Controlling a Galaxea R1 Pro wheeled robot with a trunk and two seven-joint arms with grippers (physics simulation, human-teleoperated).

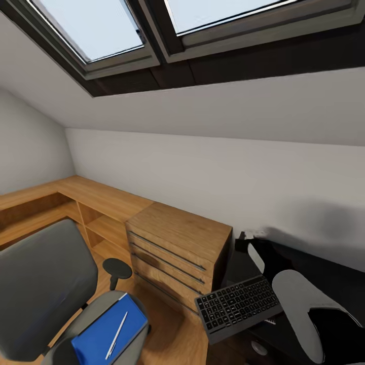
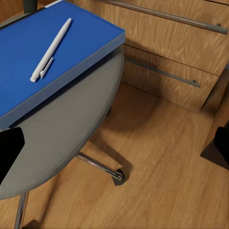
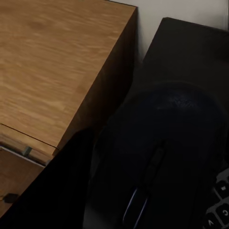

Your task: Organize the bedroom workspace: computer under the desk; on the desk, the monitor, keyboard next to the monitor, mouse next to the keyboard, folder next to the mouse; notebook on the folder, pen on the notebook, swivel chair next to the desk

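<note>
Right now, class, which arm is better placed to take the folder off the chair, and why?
Left. Its wrist camera looks straight down on the blue folder and pen on the swivel chair. The right arm's wrist view shows the mouse close up.

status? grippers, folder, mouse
Right gripper state unclear, mouse right in front of its camera. Folder on swivel chair, pen on top. Keyboard overhangs desk edge.

The chest of drawers (image 1: 177, 253) was seen in warm wood grain with dull metal bar handles; the floor (image 2: 162, 157) was laid in smooth matt wood; the swivel chair (image 1: 45, 284) was covered in grey cloth, its base (image 2: 100, 167) chromed; the folder (image 2: 43, 52) was finished in smooth matt blue; the mouse (image 3: 157, 162) was rendered in dark, faintly glossy plastic; the bench (image 3: 191, 52) was topped in black.
</note>
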